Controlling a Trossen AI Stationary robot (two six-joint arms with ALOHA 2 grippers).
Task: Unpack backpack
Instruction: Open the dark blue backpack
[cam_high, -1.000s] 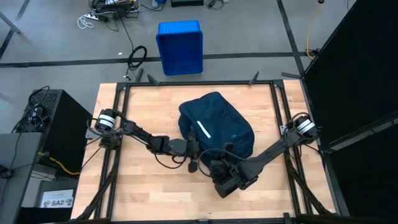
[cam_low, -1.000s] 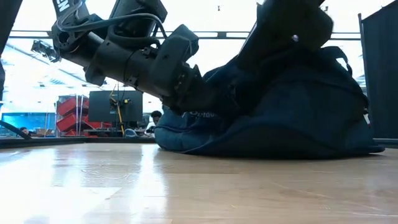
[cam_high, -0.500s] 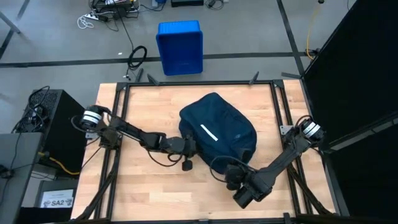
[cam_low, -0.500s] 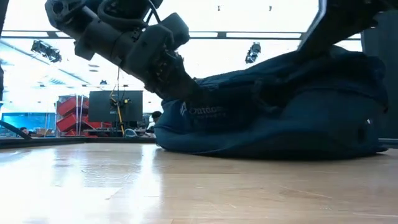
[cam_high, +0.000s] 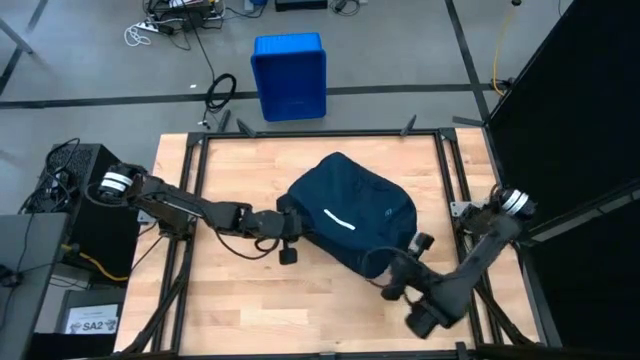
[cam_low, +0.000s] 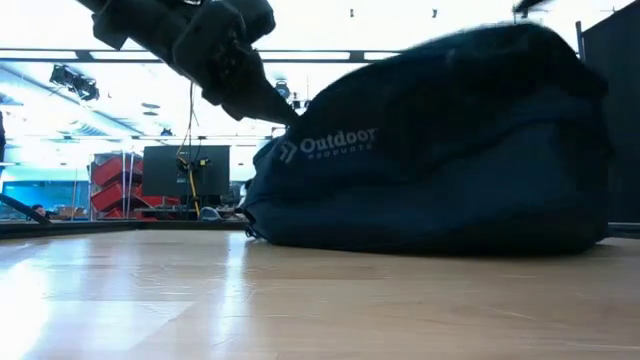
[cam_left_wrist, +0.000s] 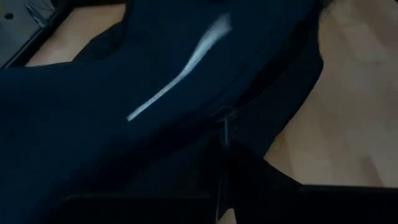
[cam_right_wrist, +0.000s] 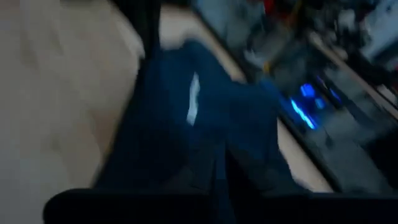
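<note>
The dark navy backpack (cam_high: 350, 212) lies on the middle of the wooden table (cam_high: 230, 300), its white stripe (cam_high: 337, 220) facing up. In the low view it bulges high, with the logo (cam_low: 330, 143) on its left flank. My left gripper (cam_high: 293, 226) is at the backpack's left side, shut on its fabric. My right gripper (cam_high: 393, 278) is above the backpack's near right corner, holding no fabric. The right wrist view is blurred. My left gripper pinches a ridge of the backpack's fabric (cam_left_wrist: 225, 127) between its two fingers, on the side toward the table's left edge. It comes from the left, slanting down. The cloth rises toward the fingers (cam_low: 268, 100), while the backpack's bottom stays on the table. My right gripper moves in the air above the backpack's near right corner (cam_high: 380, 266), coming from the near right side. In its wrist view the backpack lies beyond the fingers.
A bright blue plastic bin (cam_high: 289, 75) stands on the floor beyond the table's far edge. A black box (cam_high: 95, 195) stands left of the table and a black screen (cam_high: 570, 110) right of it. Bare wood lies along the near edge.
My left gripper has risen and drawn back toward the table's left edge, holding the fabric. My right gripper has swung toward the near right corner, rolling as it went. The backpack's top now stands much higher.
</note>
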